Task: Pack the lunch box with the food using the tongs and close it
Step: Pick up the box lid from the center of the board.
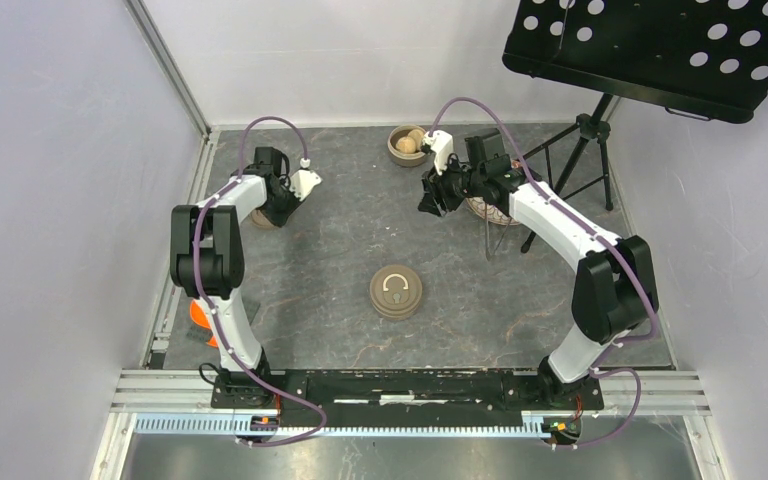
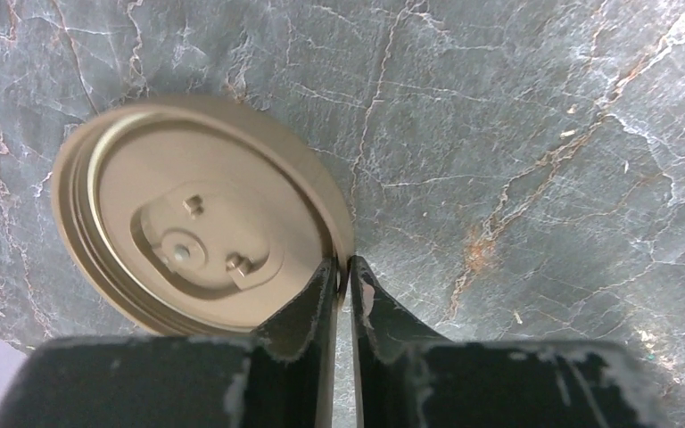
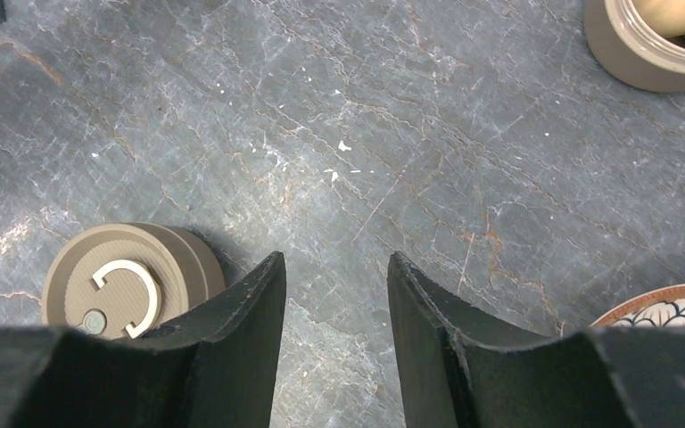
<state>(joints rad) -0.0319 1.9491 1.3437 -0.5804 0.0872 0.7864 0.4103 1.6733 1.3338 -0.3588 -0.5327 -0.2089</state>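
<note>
Centrally, white horseshoe mark (image 3: pixel 152 294) on lid (image 3: pixel 70 287).

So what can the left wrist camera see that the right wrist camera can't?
Only the left wrist camera: a round tan lid, with the left gripper pinching its rim. Only the right wrist camera: the right gripper open over the table, a tan container with a white handle, a tan bowl holding pale buns, and the edge of a patterned plate. Both: the grey marbled table.
</note>
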